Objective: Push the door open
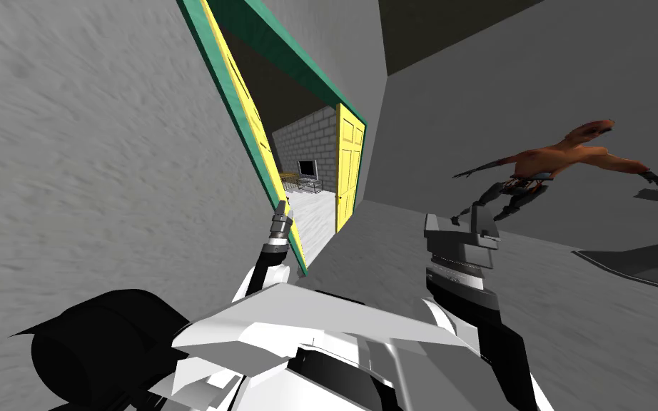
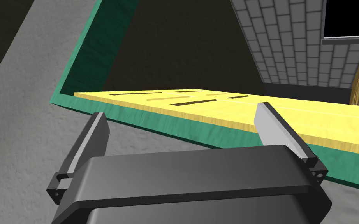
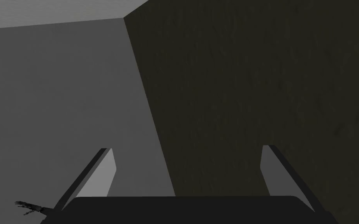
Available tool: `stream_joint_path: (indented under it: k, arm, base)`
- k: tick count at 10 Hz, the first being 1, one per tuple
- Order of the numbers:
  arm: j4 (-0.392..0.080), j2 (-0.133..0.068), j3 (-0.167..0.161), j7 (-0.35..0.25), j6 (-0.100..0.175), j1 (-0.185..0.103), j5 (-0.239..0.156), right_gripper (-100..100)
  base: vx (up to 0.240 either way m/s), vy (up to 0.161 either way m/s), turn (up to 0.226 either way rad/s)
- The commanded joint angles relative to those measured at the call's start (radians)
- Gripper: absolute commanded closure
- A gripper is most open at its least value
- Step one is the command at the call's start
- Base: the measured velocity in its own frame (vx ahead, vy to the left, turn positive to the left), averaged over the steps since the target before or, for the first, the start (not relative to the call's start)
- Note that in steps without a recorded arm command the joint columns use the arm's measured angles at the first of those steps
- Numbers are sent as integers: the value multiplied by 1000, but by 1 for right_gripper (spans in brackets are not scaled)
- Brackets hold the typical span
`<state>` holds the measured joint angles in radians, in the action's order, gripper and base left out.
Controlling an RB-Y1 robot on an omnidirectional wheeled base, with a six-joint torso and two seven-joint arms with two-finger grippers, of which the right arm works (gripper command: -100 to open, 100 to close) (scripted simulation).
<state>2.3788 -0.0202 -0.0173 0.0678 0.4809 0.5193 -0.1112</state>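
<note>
Two grippers noted, jaws wide on both and holding nothing. Left gripper (image 2: 180, 110) is raised at the near edge of the green frame (image 2: 79, 74), aimed along the yellow door (image 2: 322, 120), which stands swung inward close beside the frame; contact cannot be confirmed. A second yellow leaf (image 1: 349, 164) stands open on the far side, with a brick wall (image 1: 306, 139) visible between. Right gripper (image 3: 187, 148) is held right of the doorway, well apart. Assessment: opening largely achieved; at most a finishing push is left.

No legible text or signs.
</note>
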Motion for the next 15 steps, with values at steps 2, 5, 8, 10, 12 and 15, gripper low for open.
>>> stream_joint_path:
  k: [2, 5, 8, 10, 12, 15]
  arm:
    - [-34, -13, -27, -5, 7, -15, 1, -100]
    - [-86, -30, -68, -12, 17, -37, 3, -100]
    - [-147, -46, -116, -20, 30, -64, 5, -100]
    - [-191, -55, -150, -27, 39, -83, 7, -100]
    - [-224, -62, -176, -31, 45, -97, 8, -100]
    - [-286, -73, -225, -40, 58, -124, 10, -100]
  base:
    - [77, -15, -2]
    - [182, -14, 1]
    - [192, -17, 0]
    - [175, -45, -3]
    - [148, -26, 2]
    - [164, -30, -1]
